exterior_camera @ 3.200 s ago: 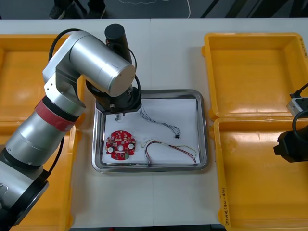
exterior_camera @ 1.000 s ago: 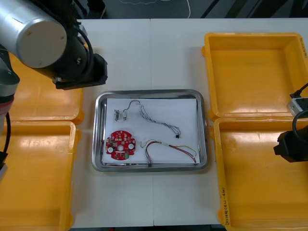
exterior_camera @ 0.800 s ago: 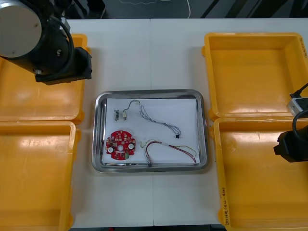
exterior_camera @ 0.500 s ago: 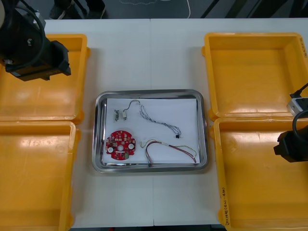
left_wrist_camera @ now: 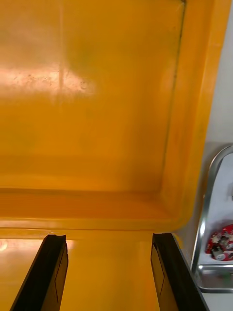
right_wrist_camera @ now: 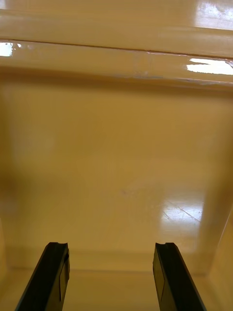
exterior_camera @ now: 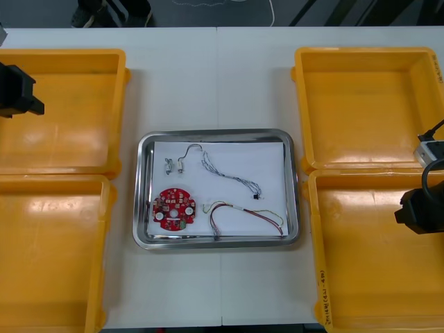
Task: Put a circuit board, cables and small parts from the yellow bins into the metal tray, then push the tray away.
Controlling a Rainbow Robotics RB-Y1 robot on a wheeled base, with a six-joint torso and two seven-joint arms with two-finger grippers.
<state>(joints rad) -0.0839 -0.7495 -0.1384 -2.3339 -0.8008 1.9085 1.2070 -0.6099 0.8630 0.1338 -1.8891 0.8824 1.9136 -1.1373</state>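
Observation:
The metal tray [exterior_camera: 143,208], white inside, sits at the table's middle between the bins. In it lie a round red circuit board [exterior_camera: 174,209], a twisted blue and white cable [exterior_camera: 229,174], a red and yellow cable [exterior_camera: 244,214] and small metal parts [exterior_camera: 173,164]. My left gripper [left_wrist_camera: 109,274] is open over the left bins with nothing between its fingers; its black body [exterior_camera: 15,91] shows at the far left edge. The tray's rim [left_wrist_camera: 209,194] and the board [left_wrist_camera: 221,242] lie off to one side of it. My right gripper [right_wrist_camera: 111,277] hangs open and empty over the near right bin, its body [exterior_camera: 419,209] at the right edge.
Two yellow bins stand at each side: far left [exterior_camera: 66,114], near left [exterior_camera: 52,253], far right [exterior_camera: 368,104], near right [exterior_camera: 368,257]. All four look bare inside. White table shows beyond and in front of the tray.
My left arm has drawn back leftward from over the tray's far left corner, across the far left bin, to the picture's left edge. The right arm and the tray's contents have not moved.

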